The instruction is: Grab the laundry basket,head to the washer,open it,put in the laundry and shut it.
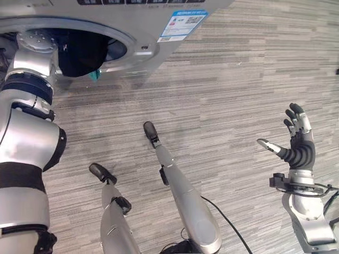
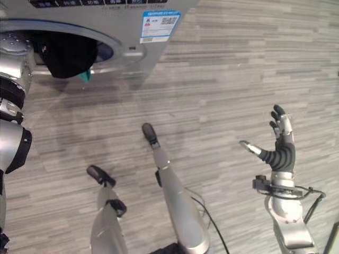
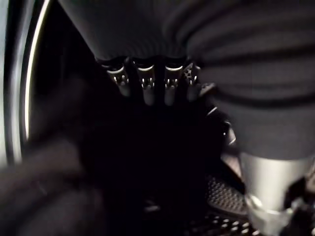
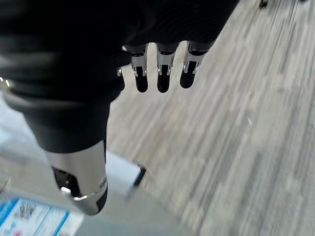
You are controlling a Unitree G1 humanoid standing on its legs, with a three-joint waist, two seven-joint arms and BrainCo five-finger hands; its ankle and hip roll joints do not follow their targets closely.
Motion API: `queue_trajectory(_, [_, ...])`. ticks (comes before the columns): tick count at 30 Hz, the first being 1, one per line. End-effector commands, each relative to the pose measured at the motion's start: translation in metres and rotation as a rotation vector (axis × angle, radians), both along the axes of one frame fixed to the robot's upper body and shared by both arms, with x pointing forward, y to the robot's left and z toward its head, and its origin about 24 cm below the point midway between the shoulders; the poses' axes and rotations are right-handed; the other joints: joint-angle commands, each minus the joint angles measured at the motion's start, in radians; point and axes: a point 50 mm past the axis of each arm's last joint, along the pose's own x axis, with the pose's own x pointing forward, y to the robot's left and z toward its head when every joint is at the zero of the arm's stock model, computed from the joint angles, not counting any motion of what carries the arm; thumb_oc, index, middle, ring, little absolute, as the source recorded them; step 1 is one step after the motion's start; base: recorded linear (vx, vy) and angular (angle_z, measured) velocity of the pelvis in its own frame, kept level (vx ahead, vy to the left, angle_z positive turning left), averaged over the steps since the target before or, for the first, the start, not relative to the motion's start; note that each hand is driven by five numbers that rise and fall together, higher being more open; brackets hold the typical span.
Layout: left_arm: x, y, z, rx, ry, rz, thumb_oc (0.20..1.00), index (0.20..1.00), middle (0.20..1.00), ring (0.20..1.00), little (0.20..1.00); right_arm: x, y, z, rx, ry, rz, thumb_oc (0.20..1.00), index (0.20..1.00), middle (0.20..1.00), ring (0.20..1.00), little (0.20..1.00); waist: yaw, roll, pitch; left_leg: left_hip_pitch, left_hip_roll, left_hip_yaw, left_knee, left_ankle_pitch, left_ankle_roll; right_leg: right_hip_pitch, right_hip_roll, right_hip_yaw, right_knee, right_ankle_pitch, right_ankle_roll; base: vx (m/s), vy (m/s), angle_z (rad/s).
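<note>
One left hand [image 3: 147,81] inside washer [image 1: 143,32], grip unclear, right hand [image 1: 299,140] fingers spread empty, grey plank floor [image 1: 222,95].

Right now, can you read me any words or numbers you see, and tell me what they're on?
None can be read.
Blue and white sticker on the washer front: print and a square code, too small to read.
Dark label strip along the washer's top edge: pale marks, too small to read.

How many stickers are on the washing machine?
1. A blue and white sticker sits on the washer's front, just beside the round door opening where dark laundry hangs out. More could be hidden on parts out of view.
</note>
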Motion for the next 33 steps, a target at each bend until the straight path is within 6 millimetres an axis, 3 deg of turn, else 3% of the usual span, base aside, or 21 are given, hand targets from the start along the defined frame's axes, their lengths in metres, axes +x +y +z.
queue_trajectory(1, [-0.04,0.046,0.038,0.454,-0.046,0.403,1.0,1.0,1.0,1.0,1.0,-0.012,-0.007,0.015,-0.038,-0.084,0.022,1.0,1.0,1.0,1.0,1.0,-0.029,0.066,-0.091,0.233,0.037,0.025,0.077,-0.257,-0.012,-0.081,-0.049,-0.01,0.121,-0.148,0.148,-0.04,0.032,0.02])
queue_trajectory(2, [-0.041,0.048,0.034,0.604,-0.008,0.472,1.0,1.0,1.0,1.0,1.0,-0.01,-0.009,0.018,-0.039,-0.098,0.022,1.0,1.0,1.0,1.0,1.0,-0.025,0.064,-0.085,0.228,0.036,0.018,0.083,-0.258,-0.011,-0.073,-0.054,-0.009,0.118,-0.146,0.148,-0.03,0.028,0.03])
queue_trajectory(5, [-0.043,0.057,0.023,0.703,0.045,0.531,1.0,1.0,1.0,1.0,1.0,-0.01,-0.011,0.019,-0.032,-0.104,0.017,1.0,1.0,1.0,1.0,1.0,-0.021,0.06,-0.076,0.231,0.034,0.014,0.091,-0.261,-0.01,-0.062,-0.06,-0.009,0.116,-0.147,0.147,-0.03,0.018,0.07])
queue_trajectory(6, [-0.044,0.068,0.004,0.678,0.084,0.538,1.0,1.0,1.0,1.0,1.0,-0.01,-0.01,0.016,-0.02,-0.094,0.017,1.0,1.0,1.0,1.0,1.0,-0.011,0.055,-0.067,0.234,0.03,0.009,0.1,-0.264,-0.007,-0.05,-0.064,-0.007,0.115,-0.147,0.145,0.0,0.0,0.0])
queue_trajectory(7, [-0.044,0.07,0.002,0.676,0.086,0.538,1.0,1.0,1.0,1.0,1.0,-0.01,-0.01,0.016,-0.023,-0.093,0.018,1.0,1.0,1.0,1.0,1.0,-0.013,0.057,-0.067,0.235,0.03,0.009,0.101,-0.265,-0.007,-0.049,-0.064,-0.007,0.115,-0.147,0.146,-0.02,0.028,-0.04])
queue_trajectory(9, [-0.049,0.085,-0.021,0.682,0.115,0.562,1.0,1.0,1.0,1.0,1.0,-0.009,-0.007,0.009,-0.004,-0.07,0.026,1.0,1.0,1.0,1.0,1.0,-0.007,0.054,-0.064,0.242,0.028,0.006,0.111,-0.27,-0.006,-0.033,-0.068,-0.006,0.114,-0.147,0.144,-0.02,0.02,-0.05])
queue_trajectory(14, [-0.078,0.135,-0.093,0.72,0.354,0.675,1.0,1.0,1.0,1.0,1.0,-0.011,-0.005,0.009,-0.042,-0.07,0.027,1.0,1.0,1.0,1.0,1.0,0.008,0.05,-0.055,0.25,0.022,0.002,0.14,-0.285,0.0,-0.002,-0.079,0.001,0.108,-0.147,0.14,-0.01,0.02,-0.04])
queue_trajectory(17, [-0.088,0.146,-0.118,0.796,0.451,0.686,1.0,1.0,1.0,1.0,1.0,-0.012,-0.011,0.013,-0.07,-0.082,-0.009,1.0,1.0,1.0,1.0,1.0,0.017,0.05,-0.046,0.245,0.016,-0.004,0.156,-0.295,0.004,0.003,-0.083,0.004,0.107,-0.144,0.138,-0.02,0.033,-0.05])
queue_trajectory(18, [-0.092,0.146,-0.138,0.799,0.471,0.656,1.0,1.0,1.0,1.0,1.0,-0.011,-0.012,0.012,-0.073,-0.087,-0.023,1.0,1.0,1.0,1.0,1.0,0.023,0.051,-0.041,0.242,0.014,-0.005,0.163,-0.298,0.006,0.008,-0.086,0.003,0.105,-0.144,0.136,0.0,0.0,0.0])
queue_trajectory(19, [-0.093,0.147,-0.14,0.797,0.472,0.657,1.0,1.0,1.0,1.0,1.0,-0.011,-0.011,0.012,-0.076,-0.087,-0.021,1.0,1.0,1.0,1.0,1.0,0.02,0.052,-0.041,0.242,0.014,-0.005,0.163,-0.299,0.006,0.008,-0.086,0.004,0.105,-0.144,0.136,-0.02,0.034,-0.01])
queue_trajectory(20, [-0.093,0.144,-0.156,0.673,0.431,0.621,1.0,1.0,1.0,1.0,1.0,-0.011,-0.01,0.01,-0.057,-0.098,-0.038,1.0,1.0,1.0,1.0,1.0,0.029,0.051,-0.035,0.24,0.01,-0.007,0.169,-0.3,0.008,0.012,-0.088,0.003,0.104,-0.144,0.134,0.0,0.0,0.0])
queue_trajectory(23, [-0.093,0.136,-0.162,0.578,0.333,0.568,1.0,1.0,1.0,1.0,1.0,-0.013,-0.009,0.009,-0.048,-0.103,-0.049,1.0,1.0,1.0,1.0,1.0,0.032,0.054,-0.027,0.237,0.006,-0.012,0.175,-0.303,0.011,0.018,-0.093,0.0,0.104,-0.146,0.132,0.0,0.0,-0.01])
queue_trajectory(25, [-0.099,0.135,-0.178,0.506,0.301,0.539,1.0,1.0,1.0,1.0,1.0,-0.013,-0.006,0.006,-0.036,-0.104,-0.048,1.0,1.0,1.0,1.0,1.0,0.036,0.055,-0.023,0.238,0.002,-0.016,0.177,-0.303,0.012,0.025,-0.095,-0.002,0.103,-0.148,0.13,0.0,0.0,0.0])
queue_trajectory(26, [-0.101,0.128,-0.198,0.448,0.293,0.492,1.0,1.0,1.0,1.0,1.0,-0.014,-0.002,0.004,-0.028,-0.102,-0.045,1.0,1.0,1.0,1.0,1.0,0.045,0.053,-0.021,0.241,-0.001,-0.019,0.181,-0.304,0.013,0.032,-0.097,-0.004,0.1,-0.147,0.128,0.0,0.0,0.0])
queue_trajectory(27, [-0.103,0.129,-0.2,0.445,0.297,0.495,1.0,1.0,1.0,1.0,1.0,-0.014,-0.002,0.004,-0.031,-0.099,-0.041,1.0,1.0,1.0,1.0,1.0,0.04,0.055,-0.023,0.242,0.0,-0.019,0.181,-0.304,0.013,0.034,-0.097,-0.004,0.1,-0.147,0.128,0.0,0.0,0.0])
queue_trajectory(28, [-0.107,0.115,-0.23,0.41,0.322,0.425,1.0,1.0,1.0,1.0,1.0,-0.014,-0.001,0.0,-0.008,-0.089,-0.054,1.0,1.0,1.0,1.0,1.0,0.056,0.055,-0.021,0.249,-0.004,-0.022,0.183,-0.304,0.016,0.048,-0.103,-0.006,0.094,-0.146,0.127,0.0,0.0,0.0])
queue_trajectory(30, [-0.115,0.111,-0.246,0.399,0.347,0.403,1.0,1.0,1.0,1.0,1.0,-0.013,0.001,-0.002,-0.004,-0.078,-0.049,1.0,1.0,1.0,1.0,1.0,0.054,0.057,-0.027,0.258,-0.005,-0.022,0.183,-0.306,0.017,0.062,-0.104,-0.005,0.087,-0.145,0.127,0.01,0.019,0.01])
queue_trajectory(31, [-0.121,0.088,-0.275,0.346,0.368,0.297,1.0,1.0,1.0,1.0,1.0,-0.013,-0.001,-0.007,0.018,-0.056,-0.07,1.0,1.0,1.0,1.0,1.0,0.075,0.058,-0.035,0.266,-0.008,-0.026,0.188,-0.309,0.02,0.079,-0.109,-0.007,0.083,-0.144,0.125,0.03,0.053,0.02])
queue_trajectory(32, [-0.128,0.078,-0.289,0.308,0.382,0.255,1.0,1.0,1.0,1.0,1.0,-0.012,-0.002,-0.01,0.02,-0.032,-0.073,1.0,1.0,1.0,1.0,1.0,0.078,0.061,-0.045,0.276,-0.009,-0.026,0.189,-0.313,0.022,0.092,-0.112,-0.007,0.079,-0.144,0.125,0.03,0.045,0.03])
queue_trajectory(33, [-0.13,0.079,-0.29,0.306,0.385,0.256,1.0,1.0,1.0,1.0,1.0,-0.012,-0.002,-0.011,0.018,-0.03,-0.071,1.0,1.0,1.0,1.0,1.0,0.075,0.062,-0.047,0.277,-0.009,-0.026,0.189,-0.313,0.022,0.094,-0.112,-0.006,0.078,-0.143,0.125,0.03,0.033,0.04])
